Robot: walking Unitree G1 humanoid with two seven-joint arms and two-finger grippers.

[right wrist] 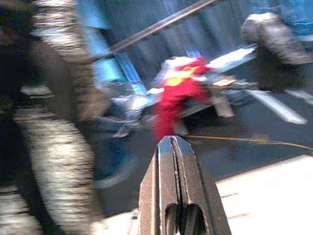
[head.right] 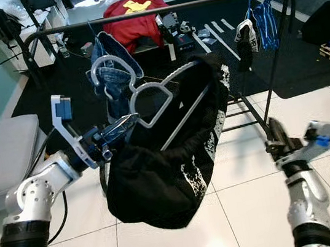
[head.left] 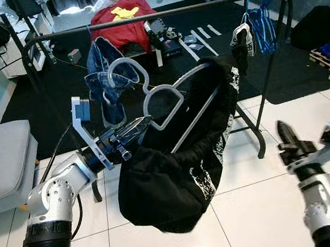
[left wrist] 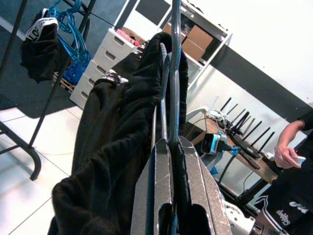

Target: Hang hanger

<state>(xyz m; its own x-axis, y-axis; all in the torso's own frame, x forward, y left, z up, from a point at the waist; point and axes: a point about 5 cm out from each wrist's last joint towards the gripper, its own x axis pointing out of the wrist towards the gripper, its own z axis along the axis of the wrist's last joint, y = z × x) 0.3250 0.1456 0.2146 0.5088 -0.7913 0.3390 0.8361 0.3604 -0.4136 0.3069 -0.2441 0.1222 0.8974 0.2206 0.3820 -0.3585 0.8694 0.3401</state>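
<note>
the black clothes rail [head.left: 155, 14] spans the scene, already carrying jeans [head.left: 103, 77] and blue hangers [head.left: 261, 19], and the black garment [head.left: 176, 159] sags heavily below it on the grey hanger [head.left: 161, 99], whose hook sits below and in front of the bar. the left gripper [head.left: 133, 128] is clamped on that hanger's shoulder near the neck, so the load could likely twist it, slide off, or make the hook miss. the right gripper [head.left: 284, 137], pressed closed and empty, hangs low to the right; no containers hold anything relevant.

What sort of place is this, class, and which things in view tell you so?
Probably a robot lab or workshop set up for hanging clothes: a black clothes rail holding jeans, clothes piled on the dark carpet behind, and a white tiled floor. The left pincer holds a grey hanger.
</note>
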